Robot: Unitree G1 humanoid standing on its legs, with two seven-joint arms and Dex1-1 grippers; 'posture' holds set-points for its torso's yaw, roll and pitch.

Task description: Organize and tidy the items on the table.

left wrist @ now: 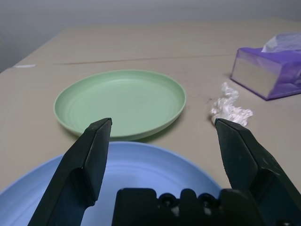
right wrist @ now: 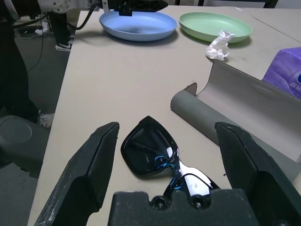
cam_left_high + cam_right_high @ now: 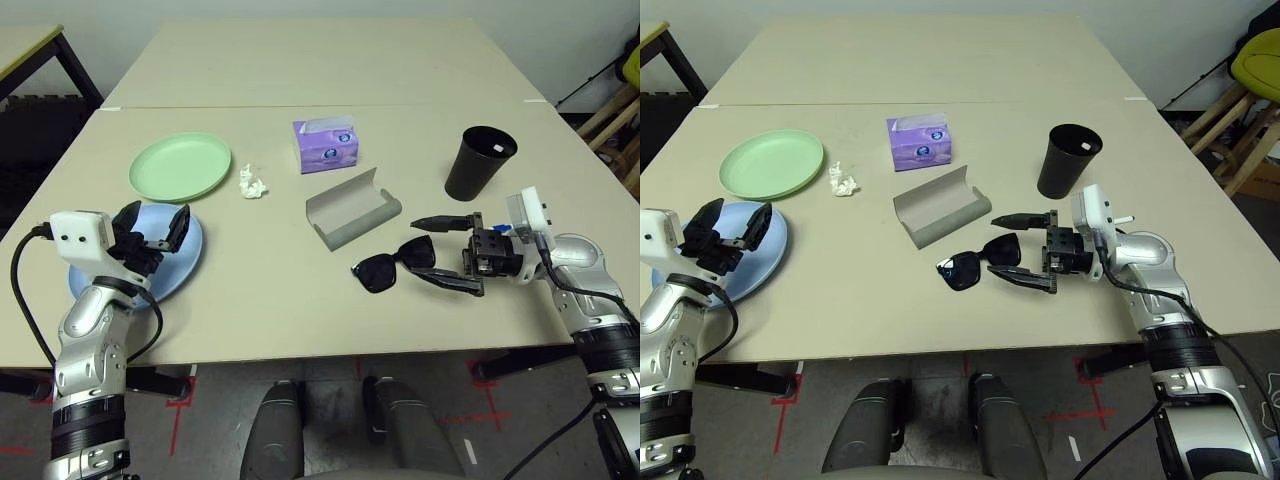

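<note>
Nearest, the right gripper lies level with its jaws spread wide, one finger to each side of the sunglasses and pinching nothing. The step in hand looks like taking the glasses to put them in the case, which lies open just behind them. Next the jaws need to slide on around the frame and close on it; whether a fingertip already touches a lens I cannot tell from here.

On the left, the left gripper hangs over the blue plate, also spread and empty. That plate sits close to the near edge of the table, so a push toward the robot could tip it off.

Farther back lie the green plate, the tissue and the tissue box; the cup stands behind the right arm. The middle and the far half of the table give open room for moving.
</note>
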